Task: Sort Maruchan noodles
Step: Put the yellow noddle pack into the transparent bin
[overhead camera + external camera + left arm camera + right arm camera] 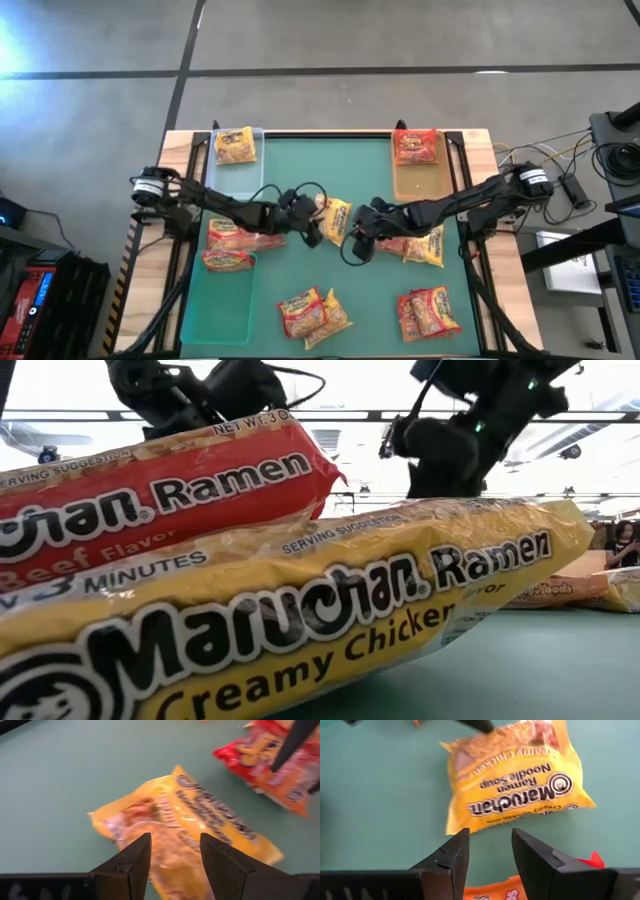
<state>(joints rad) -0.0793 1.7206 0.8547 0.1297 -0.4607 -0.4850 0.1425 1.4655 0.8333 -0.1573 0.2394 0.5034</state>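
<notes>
Desk: green mat (300, 190) is covering the desk, with a grey concrete floor showing beyond its far edge.
Centre packet: yellow Creamy Chicken packet (336, 219) is lying flat near the mat's middle, between the two tools; its long axis is running roughly from the far side to the near side, slightly tilted.
Left tool: left tool (310, 232) is hovering just beside that packet (185, 832), fingers (131, 857) parted and gripping nothing.
Right tool: right tool (357, 238) is hanging on the packet's (512, 782) other side, fingers (532, 852) likewise apart and empty.
Other packets: one yellow packet (236, 146) is sitting in the far-left clear tray, one red packet (415, 146) in the far-right tan tray (420, 180).
Loose piles: more noodles (425, 245) are lying under the left arm (232, 245), beside the right arm, and along the near edge (312, 312) (428, 311).
</notes>
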